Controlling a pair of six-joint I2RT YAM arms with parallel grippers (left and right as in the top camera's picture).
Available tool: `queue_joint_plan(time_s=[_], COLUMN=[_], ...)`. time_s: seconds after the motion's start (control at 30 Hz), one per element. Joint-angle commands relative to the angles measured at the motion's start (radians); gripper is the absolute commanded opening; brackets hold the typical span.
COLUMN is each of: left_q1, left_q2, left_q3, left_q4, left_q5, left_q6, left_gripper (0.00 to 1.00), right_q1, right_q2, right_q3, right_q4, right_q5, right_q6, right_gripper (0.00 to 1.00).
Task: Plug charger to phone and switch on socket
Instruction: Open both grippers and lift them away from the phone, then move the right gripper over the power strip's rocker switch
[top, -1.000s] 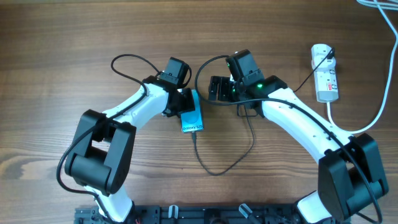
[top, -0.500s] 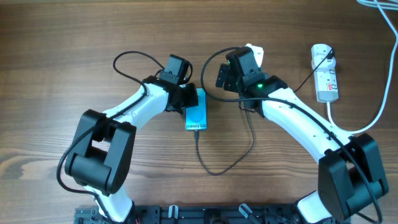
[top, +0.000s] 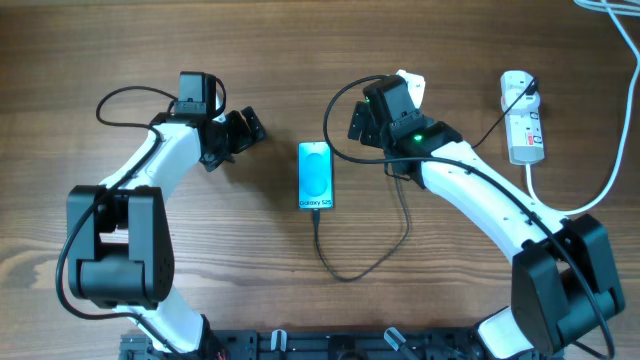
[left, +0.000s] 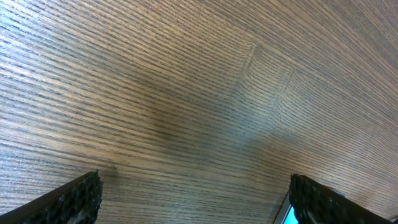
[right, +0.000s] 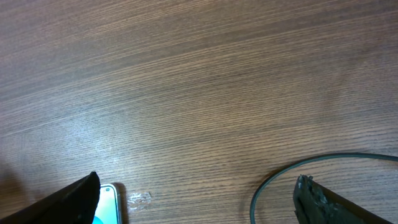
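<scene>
The phone (top: 315, 176) lies flat and alone mid-table, its turquoise screen up. The black charger (top: 345, 274) cable meets the phone's near end, then loops toward the front and back up under the right arm. The white socket (top: 523, 118) lies at the far right. My left gripper (top: 238, 138) stands open to the left of the phone and holds nothing. My right gripper (top: 362, 124) stands open just right of the phone's far end. In the left wrist view the left gripper (left: 196, 205) hangs over bare wood, a phone (left: 287, 215) corner by its right finger. The right wrist view shows the right gripper (right: 199, 202) open, with the phone (right: 107, 202) and charger (right: 268, 179) cable beside its fingers.
The socket's thick white lead (top: 575, 205) curls toward the right edge and runs up to the far corner. Each arm's own black cable (top: 135, 95) arcs above its wrist. A black rail (top: 300, 345) lines the front edge.
My left gripper has opened, let go of the phone and swung away to the left. The phone has shifted slightly right and stays flat. The right gripper drew back from the phone a second ago.
</scene>
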Motion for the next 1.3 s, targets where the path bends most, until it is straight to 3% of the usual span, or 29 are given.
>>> queue_joint_plan(time_s=[0.0, 0.03, 0.1, 0.13, 0.17, 0.27, 0.37, 0.4, 0.43, 0.47, 0.5, 0.67, 0.77, 1.07, 1.17, 1.27], left_q1=[0.006, 0.006, 0.006, 0.006, 0.006, 0.006, 0.006, 0.006, 0.006, 0.006, 0.006, 0.006, 0.006, 0.006, 0.006, 0.006], left_q2=[-0.022, -0.022, -0.022, -0.022, -0.022, -0.022, -0.022, -0.022, -0.022, -0.022, -0.022, -0.022, -0.022, -0.022, -0.022, -0.022], left_q3=[0.0, 0.0, 0.0, 0.0, 0.0, 0.0, 0.0, 0.0, 0.0, 0.0, 0.0, 0.0, 0.0, 0.0, 0.0, 0.0], left_q4=[0.0, 0.0, 0.0, 0.0, 0.0, 0.0, 0.0, 0.0, 0.0, 0.0, 0.0, 0.0, 0.0, 0.0, 0.0, 0.0], left_q5=[0.005, 0.005, 0.005, 0.005, 0.005, 0.005, 0.005, 0.005, 0.005, 0.005, 0.005, 0.005, 0.005, 0.005, 0.005, 0.005], left_q6=[0.009, 0.009, 0.009, 0.009, 0.009, 0.009, 0.009, 0.009, 0.009, 0.009, 0.009, 0.009, 0.009, 0.009, 0.009, 0.009], left_gripper=[1.0, 1.0, 1.0, 1.0, 1.0, 1.0, 1.0, 1.0, 1.0, 1.0, 1.0, 1.0, 1.0, 1.0, 1.0, 1.0], right_q1=[0.0, 0.0, 0.0, -0.001, -0.008, -0.089, -0.242, -0.293, -0.358, -0.455, -0.512, -0.803, -0.898, -0.914, -0.914, -0.916], right_q2=[-0.002, -0.012, -0.043, -0.066, -0.077, -0.089, -0.09, -0.086, -0.08, -0.072, -0.067, -0.055, -0.054, -0.034, 0.031, 0.116], right_q3=[0.019, 0.028, 0.084, 0.153, 0.217, 0.454, 0.529, 0.529, 0.527, 0.527, 0.526, 0.521, 0.463, 0.135, 0.092, 0.093], right_q4=[0.026, 0.029, -0.06, -0.163, -0.234, -0.406, -0.42, -0.421, -0.428, -0.436, -0.442, -0.53, -0.529, -0.28, -0.198, -0.18], right_q5=[0.007, -0.033, 0.029, 0.149, 0.217, 0.288, 0.222, 0.191, 0.153, 0.103, 0.086, 0.087, 0.016, -0.018, -0.159, -0.245], right_q6=[0.039, -0.033, -0.131, -0.133, -0.142, -0.202, -0.193, -0.177, -0.161, -0.161, -0.158, -0.011, -0.006, 0.009, -0.152, -0.203], right_gripper=[1.0, 1.0, 0.74, 0.32, 0.04, 0.04, 0.04, 0.06, 0.26, 0.87, 1.0, 0.99, 1.0, 1.0, 1.0, 1.0])
